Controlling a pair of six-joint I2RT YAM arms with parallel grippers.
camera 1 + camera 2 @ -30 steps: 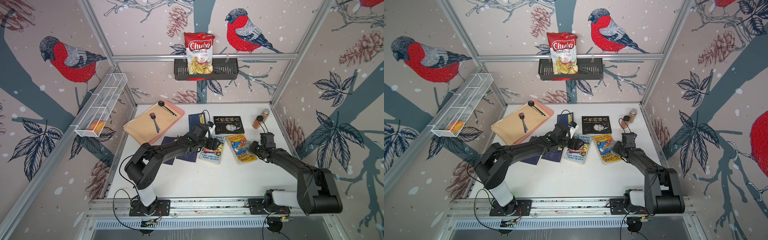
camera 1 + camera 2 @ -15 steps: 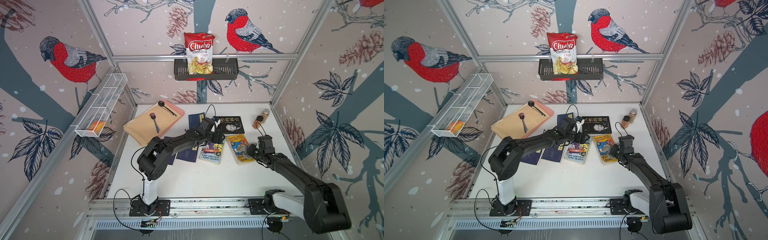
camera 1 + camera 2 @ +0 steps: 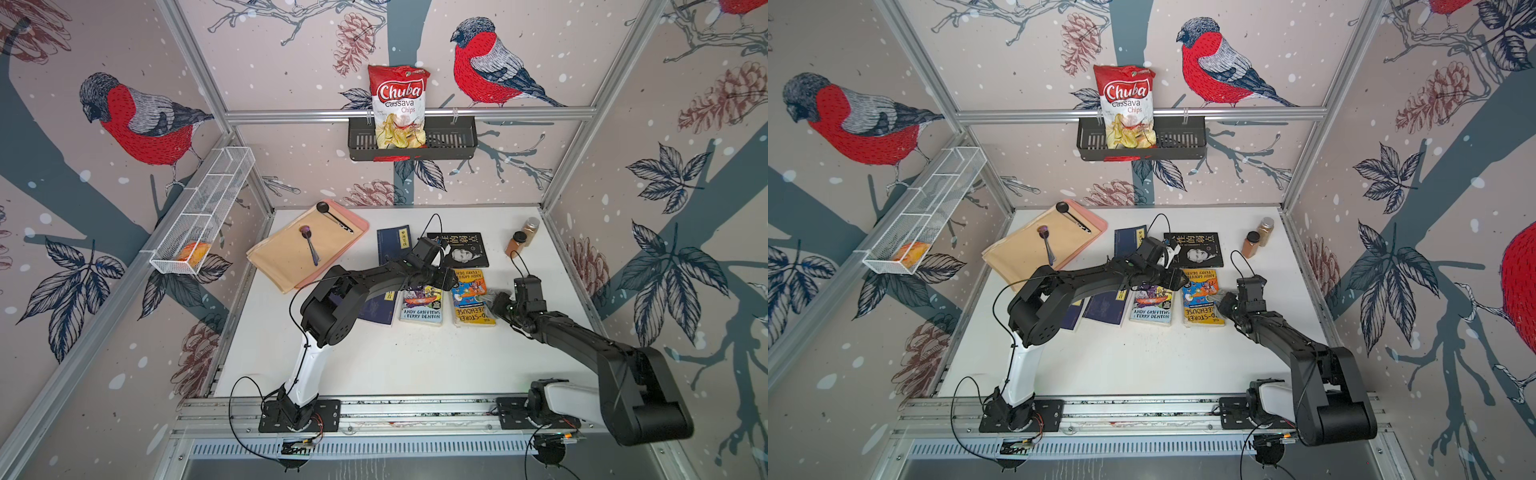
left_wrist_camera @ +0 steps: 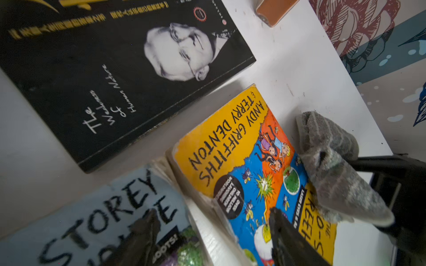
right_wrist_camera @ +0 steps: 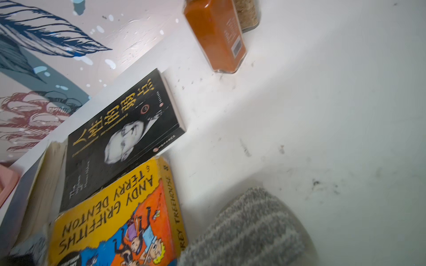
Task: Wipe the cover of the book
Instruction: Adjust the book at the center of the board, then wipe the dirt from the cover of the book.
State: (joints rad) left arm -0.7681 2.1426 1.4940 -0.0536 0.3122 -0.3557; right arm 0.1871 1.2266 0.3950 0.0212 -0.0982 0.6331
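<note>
- Bench (image 3: 415, 365): white, books in a loose row across the middle, spice jars (image 3: 521, 243) toward the far right corner.
- Left arm (image 3: 365, 278): stretched low over the books. Left gripper (image 3: 449, 281) now at the far left corner of the yellow book (image 3: 471, 305), shifted right from over the pale-blue book (image 3: 422, 307) a second ago. Fingers (image 4: 290, 244) apart in the wrist view, straddling the gap between those two covers.
- Right arm (image 3: 573, 336): right gripper (image 3: 496, 302) at the yellow book's right edge, close to its place a second ago, a touch nearer the front. Clamped on the grey cloth (image 3: 488, 296).
- Black book (image 3: 461, 249): flat, just behind the yellow one.
- Yellow book: flat on the bench, cover up, between the pale-blue book and the right gripper.
- Grey cloth: bunched, lying on the right edge of the yellow cover.
</note>
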